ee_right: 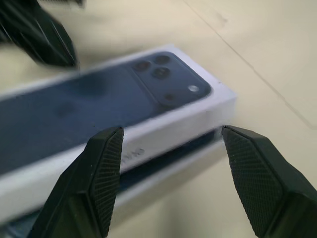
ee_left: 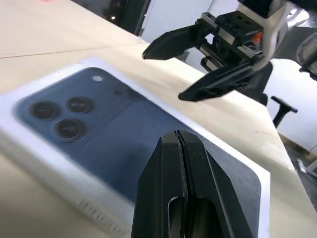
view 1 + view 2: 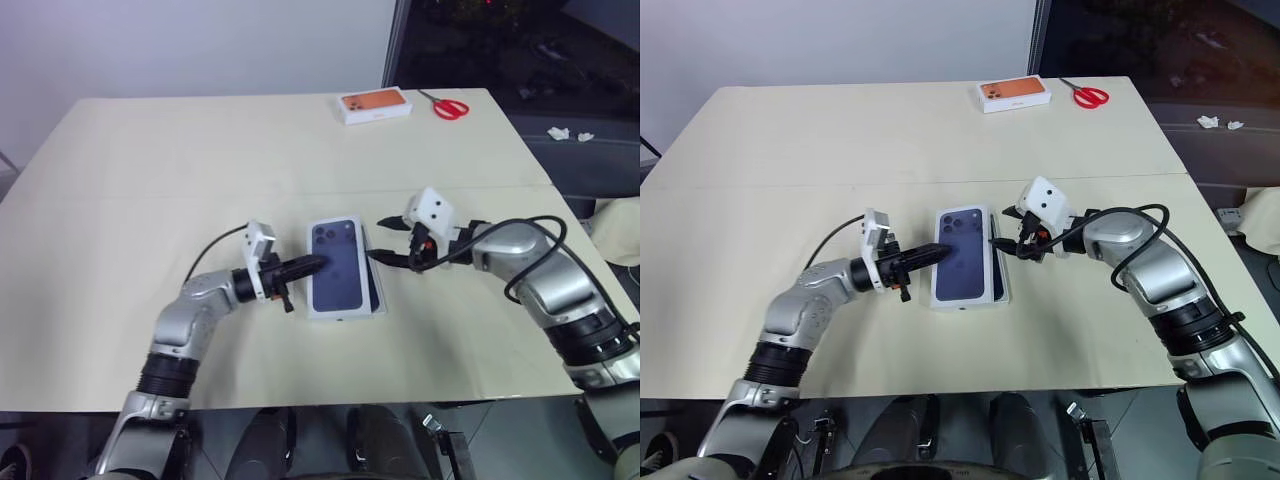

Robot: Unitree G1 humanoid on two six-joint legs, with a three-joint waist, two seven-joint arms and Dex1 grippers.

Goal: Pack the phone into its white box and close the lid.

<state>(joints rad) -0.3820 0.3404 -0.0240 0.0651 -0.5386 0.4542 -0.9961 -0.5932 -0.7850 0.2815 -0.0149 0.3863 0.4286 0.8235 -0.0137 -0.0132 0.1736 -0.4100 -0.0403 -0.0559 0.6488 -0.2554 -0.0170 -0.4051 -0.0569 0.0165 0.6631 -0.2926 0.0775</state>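
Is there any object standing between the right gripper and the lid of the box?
Nothing visible does. The right gripper stands open just beside the long edge of the lid. The lid sits slightly askew over the white box. The shut left gripper hovers over the lid from the opposite side.

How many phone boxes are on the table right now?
2. One with the lid sitting askew on the white box, between the grippers near the front; the orange-topped box at the far edge beside the red scissors. None looks hidden.
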